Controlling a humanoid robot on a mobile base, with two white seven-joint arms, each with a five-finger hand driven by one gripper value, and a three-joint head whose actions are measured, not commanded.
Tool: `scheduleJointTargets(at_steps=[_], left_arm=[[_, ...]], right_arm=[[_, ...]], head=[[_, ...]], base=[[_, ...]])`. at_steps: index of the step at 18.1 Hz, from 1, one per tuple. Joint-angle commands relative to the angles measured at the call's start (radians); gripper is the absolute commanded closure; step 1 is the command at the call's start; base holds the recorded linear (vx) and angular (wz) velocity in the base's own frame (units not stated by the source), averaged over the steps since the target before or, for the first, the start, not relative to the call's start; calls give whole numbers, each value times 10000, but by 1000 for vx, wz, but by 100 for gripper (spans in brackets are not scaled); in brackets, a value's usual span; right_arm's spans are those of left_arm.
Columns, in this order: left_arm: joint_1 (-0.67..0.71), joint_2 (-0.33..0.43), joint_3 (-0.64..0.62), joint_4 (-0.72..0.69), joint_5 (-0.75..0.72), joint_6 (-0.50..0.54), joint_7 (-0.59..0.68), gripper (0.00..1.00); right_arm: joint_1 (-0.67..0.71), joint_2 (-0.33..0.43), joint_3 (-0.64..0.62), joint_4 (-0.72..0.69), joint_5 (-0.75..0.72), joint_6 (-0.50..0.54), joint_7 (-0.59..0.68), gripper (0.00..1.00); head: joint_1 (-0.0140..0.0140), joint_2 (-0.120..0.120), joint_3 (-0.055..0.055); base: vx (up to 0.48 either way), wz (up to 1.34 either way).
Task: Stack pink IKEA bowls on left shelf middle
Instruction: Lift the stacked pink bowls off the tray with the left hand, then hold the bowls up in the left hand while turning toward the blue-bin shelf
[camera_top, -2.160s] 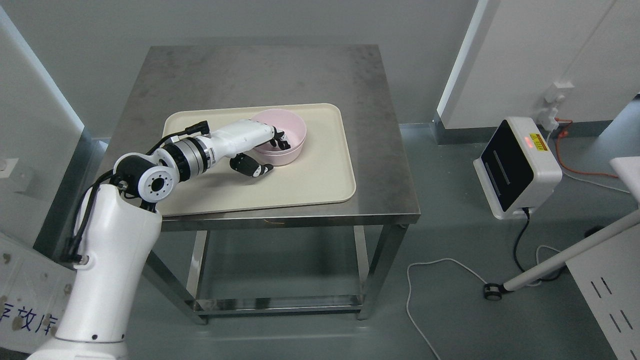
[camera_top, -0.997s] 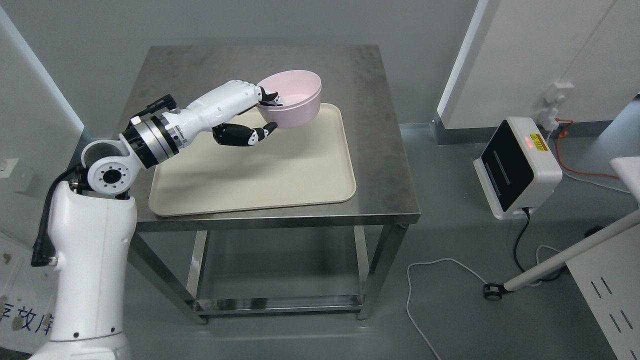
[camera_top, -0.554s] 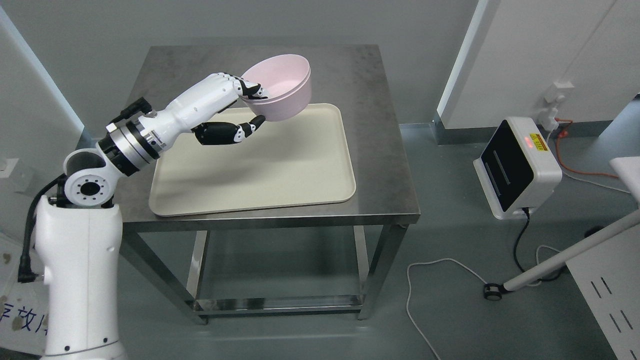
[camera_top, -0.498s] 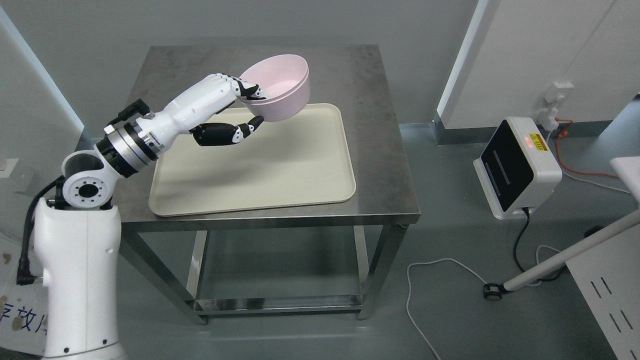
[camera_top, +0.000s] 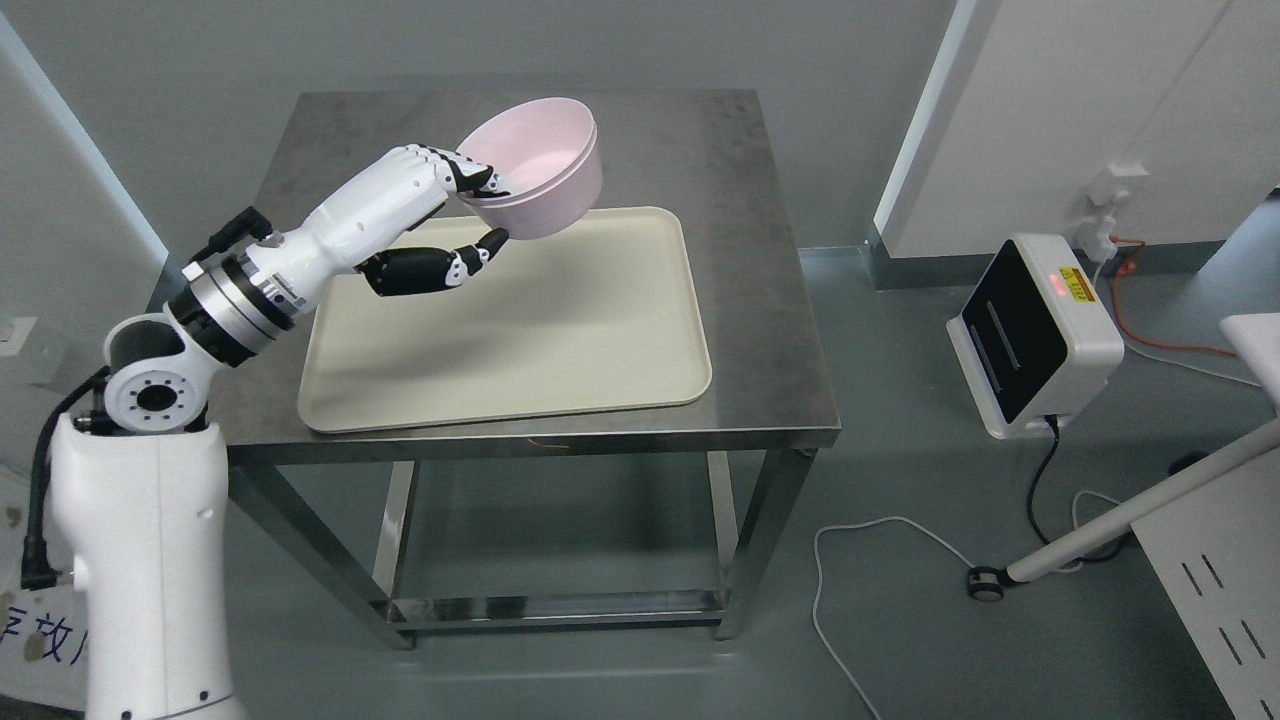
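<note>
The pink bowl (camera_top: 532, 165) hangs in the air above the far middle part of the cream tray (camera_top: 560, 340), tilted so that its mouth faces up and toward the near left. A second rim line just under the top edge suggests two bowls nested together, though that cannot be settled from this view. The left hand (camera_top: 462, 215) holds it by the near-left wall: the fingers (camera_top: 478, 180) are curled over the rim into the bowl, and the dark thumb (camera_top: 478, 250) reaches up under the base. The bowl touches nothing but the hand.

The tray below is bare and lies on the steel table (camera_top: 760, 300). The right hand is not in view, and no shelf shows in the frame, so the target presumably lies off to the left.

The step in hand appears to be the carry toward the shelf. The grip is a pinch on one side of the rim only, so the bowl's weight hangs out beyond the fingers. To do it well, the wrist would best be levelled so the bowl rides upright, and the swing to the left kept slow and smooth. A quick turn could pivot the bowl about the pinch or shake a nested bowl loose. It should also be kept high enough to clear the table edge.
</note>
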Motion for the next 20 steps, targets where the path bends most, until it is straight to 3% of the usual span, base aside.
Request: scheduleJointTargets(at_steps=[1, 4, 12, 20], left_arm=[[184, 41, 942, -199, 28, -304, -33, 96], [199, 103, 1403, -337, 43, -335, -63, 96], [567, -510, 1312, -505, 43, -458, -33, 95], [629, -541, 1419, -767, 43, -458, -2, 94]], right_arm=[[0, -175, -107, 0, 77, 2, 36, 0], [0, -175, -92, 0, 77, 2, 51, 0], [0, -175, -92, 0, 77, 2, 51, 0], [0, -175, -107, 0, 77, 2, 36, 0]], head=[[0, 0, 0], [0, 0, 0], [0, 0, 0], [0, 0, 0]], base=[[0, 0], [0, 0], [-4, 5], [-84, 56]])
